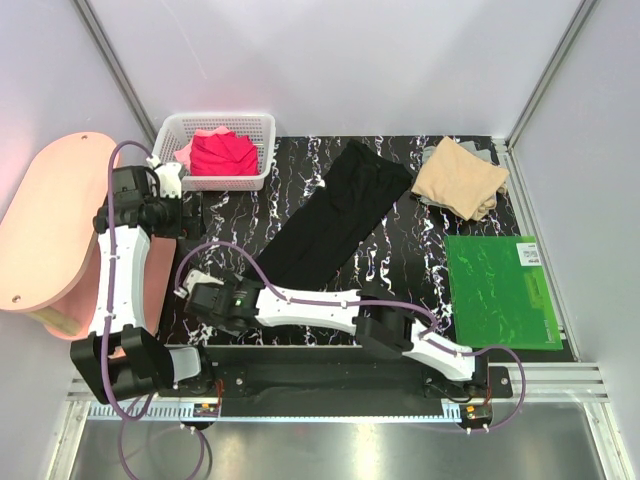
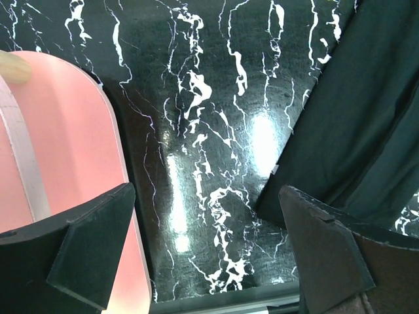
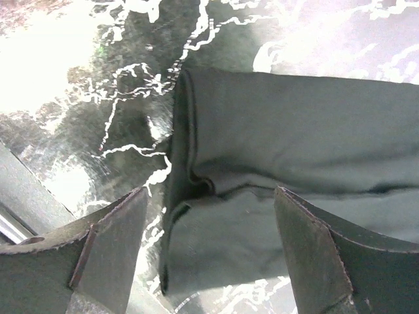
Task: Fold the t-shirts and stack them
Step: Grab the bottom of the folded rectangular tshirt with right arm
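- Although the black, white-veined marble-look table top fills the middle of the overhead view, its near edge is covered by both arms and their bases.
- A pink oval board with rounded ends lies off the table's left side. The left arm crosses its right edge, and the left wrist view cuts it off at the frame's left.
- The long black fabric t-shirt, folded into a narrow band, lies diagonally across the middle of the table, one end toward the back and the other low on the left. No print can be made out on it.
- A flat green rectangular board sits on the right of the table, well apart from the black t-shirt.
- The white plastic mesh basket stands at the back left corner. It holds a crumpled red t-shirt, with a pink t-shirt mostly buried beside it.
- A folded tan t-shirt rests at the back right, just behind the green board. Some grey cloth peeks from beneath it, too covered to identify.
- The right gripper hangs over the black t-shirt's near end with its jaws spread wide, the folded edge lying between and below them. It grips nothing, and whether its tips touch the cloth cannot be told.
- The left gripper is spread fully and empty over bare table, between the pink board and the black t-shirt's edge.
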You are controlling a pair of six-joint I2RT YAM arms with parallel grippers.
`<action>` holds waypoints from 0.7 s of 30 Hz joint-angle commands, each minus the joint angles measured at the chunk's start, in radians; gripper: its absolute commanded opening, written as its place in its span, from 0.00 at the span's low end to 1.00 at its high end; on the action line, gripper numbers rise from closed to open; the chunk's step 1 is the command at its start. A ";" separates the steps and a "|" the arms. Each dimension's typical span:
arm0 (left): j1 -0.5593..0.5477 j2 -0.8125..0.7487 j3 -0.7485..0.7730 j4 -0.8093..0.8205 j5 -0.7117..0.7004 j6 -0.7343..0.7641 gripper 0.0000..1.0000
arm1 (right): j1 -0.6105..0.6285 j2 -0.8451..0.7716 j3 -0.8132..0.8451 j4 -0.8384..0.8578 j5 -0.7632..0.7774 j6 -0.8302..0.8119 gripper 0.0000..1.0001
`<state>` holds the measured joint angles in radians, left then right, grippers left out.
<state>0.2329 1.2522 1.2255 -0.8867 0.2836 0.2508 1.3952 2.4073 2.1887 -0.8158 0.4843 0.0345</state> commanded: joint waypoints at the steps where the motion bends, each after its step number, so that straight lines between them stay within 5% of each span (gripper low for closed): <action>1: 0.006 -0.008 -0.015 0.072 -0.006 0.008 0.99 | 0.013 0.050 0.063 -0.037 -0.044 0.024 0.84; 21: 0.023 0.007 -0.021 0.077 -0.003 0.025 0.99 | -0.050 0.059 -0.033 -0.071 -0.084 0.189 0.75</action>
<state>0.2512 1.2827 1.2076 -0.8448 0.2810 0.2565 1.3827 2.4790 2.1872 -0.8684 0.4194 0.1646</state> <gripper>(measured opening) 0.987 0.748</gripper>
